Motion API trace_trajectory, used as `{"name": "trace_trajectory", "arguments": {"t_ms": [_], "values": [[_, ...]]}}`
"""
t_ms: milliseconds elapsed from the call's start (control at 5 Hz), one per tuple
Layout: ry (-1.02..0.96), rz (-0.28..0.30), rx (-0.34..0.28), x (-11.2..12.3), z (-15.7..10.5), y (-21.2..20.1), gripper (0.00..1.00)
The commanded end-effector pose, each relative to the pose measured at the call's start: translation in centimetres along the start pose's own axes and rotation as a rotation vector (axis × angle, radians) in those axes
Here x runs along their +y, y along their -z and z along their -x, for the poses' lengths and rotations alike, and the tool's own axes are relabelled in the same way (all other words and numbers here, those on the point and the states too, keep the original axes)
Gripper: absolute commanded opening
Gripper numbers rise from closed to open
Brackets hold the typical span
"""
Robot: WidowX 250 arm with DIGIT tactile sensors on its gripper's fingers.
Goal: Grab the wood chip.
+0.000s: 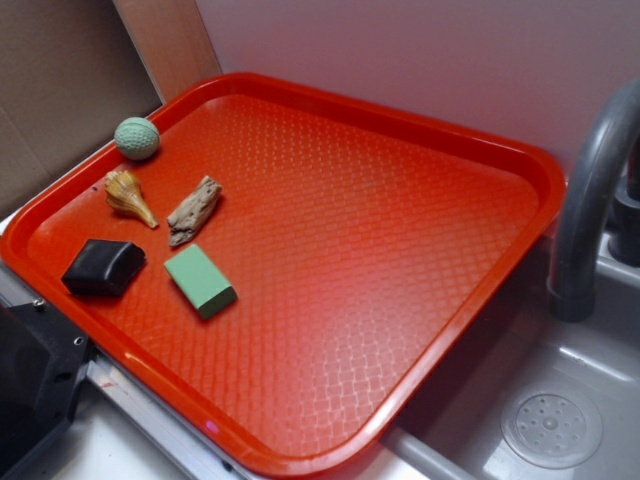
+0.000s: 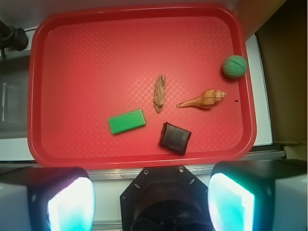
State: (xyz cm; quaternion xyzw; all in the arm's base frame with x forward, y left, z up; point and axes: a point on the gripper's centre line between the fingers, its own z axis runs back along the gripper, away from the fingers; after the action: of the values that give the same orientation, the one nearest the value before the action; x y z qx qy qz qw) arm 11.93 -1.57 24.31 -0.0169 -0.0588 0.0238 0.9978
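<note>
- Five small things are laid out on the bumpy red plastic tray (image 1: 420,330), all kept to one end, so most of the tray is bare
- The task's thing, the rough grey-brown wood chip (image 1: 194,210), is found in the middle of that group, lying flat on the tray
- The tan spiral seashell (image 1: 129,195) is seen just beside the chip on one side, and the green flat block (image 1: 200,281) near its lower tip; neither is touching it
- The round pale green ball (image 1: 137,138) is set by the tray's rim, and the soft black square pad (image 1: 103,267) lies near the block
- A little room is left all around the chip, so it can likely be picked up without bumping its neighbours
- The gripper (image 2: 151,199) is held high above the near edge of the tray, looking straight down, well apart from the chip (image 2: 159,93)
- Its two glowing pads (image 2: 70,204) are spread wide, and nothing is held between them
- Nothing has been grabbed yet; it is judged that the arm must be moved forward over the chip and lowered, with the pads set across its thin sides
</note>
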Motion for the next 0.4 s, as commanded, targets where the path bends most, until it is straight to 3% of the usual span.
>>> {"name": "trace_trajectory", "arguments": {"t_ms": [0, 200], "values": [[0.000, 0.000, 0.000, 0.0, 0.0, 0.0, 1.00], [0.073, 0.010, -0.082, -0.4, -3.8, 4.1, 1.00]]}}
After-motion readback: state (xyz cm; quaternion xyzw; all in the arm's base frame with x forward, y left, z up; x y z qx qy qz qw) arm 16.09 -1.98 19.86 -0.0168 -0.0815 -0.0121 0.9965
